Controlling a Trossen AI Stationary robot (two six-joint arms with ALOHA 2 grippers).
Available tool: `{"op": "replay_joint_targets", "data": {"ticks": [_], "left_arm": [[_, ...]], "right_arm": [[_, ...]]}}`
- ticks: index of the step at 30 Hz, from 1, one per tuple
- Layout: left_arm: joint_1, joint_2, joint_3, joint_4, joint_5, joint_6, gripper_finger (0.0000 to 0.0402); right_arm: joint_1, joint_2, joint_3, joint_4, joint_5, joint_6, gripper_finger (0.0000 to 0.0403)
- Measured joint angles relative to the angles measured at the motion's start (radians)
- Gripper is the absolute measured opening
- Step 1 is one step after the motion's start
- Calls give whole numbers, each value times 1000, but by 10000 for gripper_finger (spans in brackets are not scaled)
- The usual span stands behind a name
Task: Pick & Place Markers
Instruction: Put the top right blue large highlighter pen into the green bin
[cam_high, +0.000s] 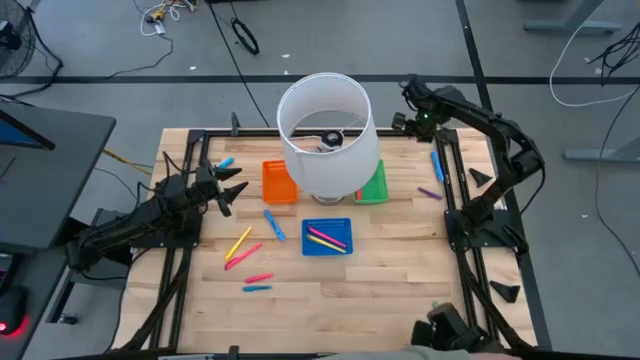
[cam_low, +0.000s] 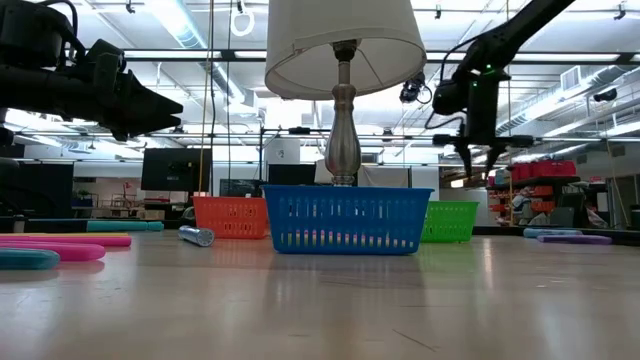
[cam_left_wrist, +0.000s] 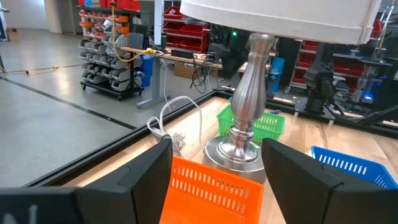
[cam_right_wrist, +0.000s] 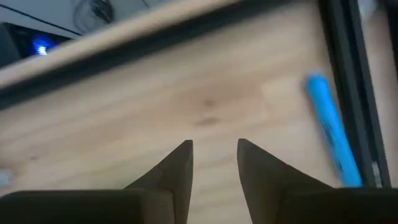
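Markers lie loose on the wooden table: a blue one (cam_high: 274, 224), a yellow one (cam_high: 238, 243), pink ones (cam_high: 258, 278) and a blue one (cam_high: 225, 162) on the left half, and a purple one (cam_high: 430, 193) and a blue one (cam_high: 437, 164) (cam_right_wrist: 333, 127) by the right rail. Pink and yellow markers lie in the blue tray (cam_high: 327, 237). My right gripper (cam_high: 414, 113) (cam_right_wrist: 214, 146) hangs open, pointing down, high over the table's far right corner beside that blue marker, with nothing between its fingers. My left gripper (cam_high: 238, 190) (cam_left_wrist: 217, 146) waits open and level at the left, facing the orange tray (cam_left_wrist: 211, 186).
A lamp with a white shade (cam_high: 325, 135) and a metal foot (cam_left_wrist: 239, 155) stands at the middle far side, between the orange tray (cam_high: 279, 182) and the green tray (cam_high: 372, 185). Black frame rails (cam_high: 447, 190) run along the table's sides. Bare wood lies near the front edge.
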Motion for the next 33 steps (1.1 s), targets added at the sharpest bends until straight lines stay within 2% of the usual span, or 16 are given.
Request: {"op": "replay_joint_targets", "data": {"ticks": [7, 14, 22, 33], "left_arm": [[0, 0, 0, 0, 0, 0, 252], [0, 0, 0, 0, 0, 0, 252], [0, 0, 0, 0, 0, 0, 252], [0, 0, 0, 0, 0, 0, 252]], "right_arm": [[-59, 77, 113, 10, 6, -197, 126], [-116, 155, 179, -114, 72, -343, 126], [-106, 188, 192, -122, 75, -433, 126], [-103, 189, 192, -193, 73, -419, 126]]}}
